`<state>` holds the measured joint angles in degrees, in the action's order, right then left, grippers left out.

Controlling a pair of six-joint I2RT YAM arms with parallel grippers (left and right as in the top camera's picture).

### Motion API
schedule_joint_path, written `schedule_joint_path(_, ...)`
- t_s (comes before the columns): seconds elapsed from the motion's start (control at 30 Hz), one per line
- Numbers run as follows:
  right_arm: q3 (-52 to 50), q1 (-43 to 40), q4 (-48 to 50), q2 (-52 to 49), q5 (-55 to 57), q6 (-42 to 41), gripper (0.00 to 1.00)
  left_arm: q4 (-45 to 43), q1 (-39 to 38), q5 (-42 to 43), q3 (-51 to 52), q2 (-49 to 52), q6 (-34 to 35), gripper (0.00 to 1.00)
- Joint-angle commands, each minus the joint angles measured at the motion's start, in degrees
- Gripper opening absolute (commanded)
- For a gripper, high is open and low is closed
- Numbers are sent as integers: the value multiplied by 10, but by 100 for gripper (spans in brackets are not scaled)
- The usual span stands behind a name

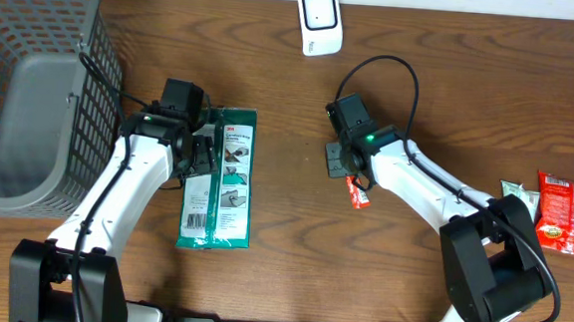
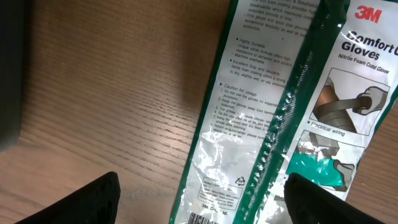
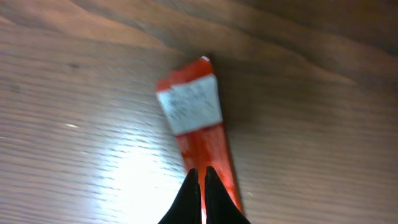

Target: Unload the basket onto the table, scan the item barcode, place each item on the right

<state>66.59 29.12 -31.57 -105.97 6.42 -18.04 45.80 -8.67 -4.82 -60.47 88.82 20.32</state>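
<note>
A green and clear glove package (image 1: 222, 182) lies flat on the wood, with a barcode near its lower end (image 1: 197, 218). My left gripper (image 1: 199, 156) hovers over its upper left part, wide open and empty. In the left wrist view the package (image 2: 280, 112) runs beneath the right-hand dark finger, apart from the left one. The left gripper (image 2: 202, 199) sits above the barcode's top edge (image 2: 199, 219). My right gripper (image 3: 200, 171) is shut, empty, just above a thin red packet (image 3: 193, 112) with a white label, and the packet sticks out past the tips. From overhead the red packet (image 1: 358, 193) shows just below the right gripper (image 1: 350, 177).
A white scanner (image 1: 318, 21) stands at the table's far edge. A grey wire basket (image 1: 27, 85) fills the left side. Snack packets (image 1: 563, 213) lie at the right edge. A black cable (image 1: 393, 68) loops behind the right arm.
</note>
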Motion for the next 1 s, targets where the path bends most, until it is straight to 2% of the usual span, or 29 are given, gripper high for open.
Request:
schedule_joint_path(0.0,7,2,13,8,-11,-4,1,0,3,-3,-9,-4,-3,85)
schedule_joint_path(0.67,-2,2,52,8,24,-4,1,0,3,-3,-9,-4,-3,85)
schedule_joint_path(0.97,-38,2,91,8,23,-4,1,0,3,-3,-8,-4,-3,85)
